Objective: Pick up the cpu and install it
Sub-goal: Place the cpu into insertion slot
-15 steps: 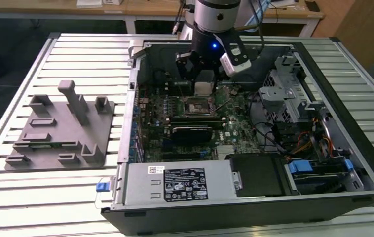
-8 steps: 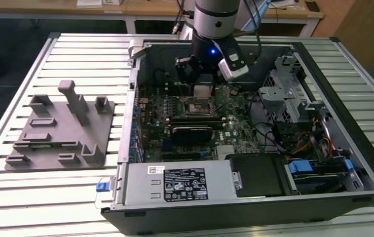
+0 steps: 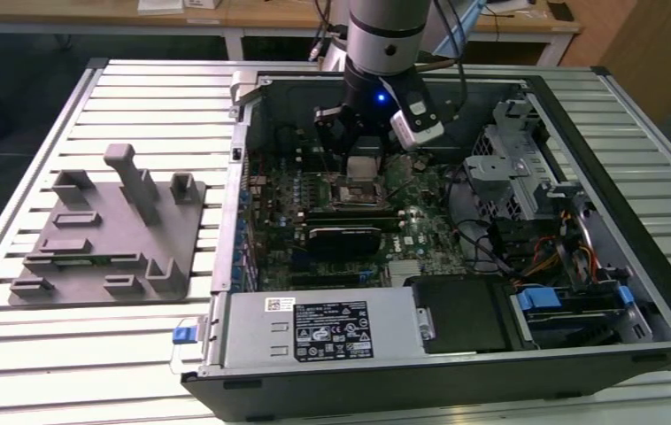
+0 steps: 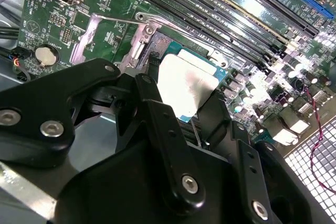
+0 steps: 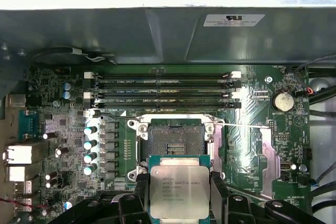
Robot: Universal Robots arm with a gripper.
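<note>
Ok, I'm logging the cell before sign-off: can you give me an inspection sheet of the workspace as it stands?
Surface: slatted metal table with an open computer case on it.
Job's things: cpu held over the motherboard; socket open and bare.
Clutter: grey fixture block on the exterior view's left.
Grippers: gripper, fingers shut on the cpu's edges.
Cables: orange and black wires by the drive bays.
Surroundings: wooden desks behind the table.
</note>
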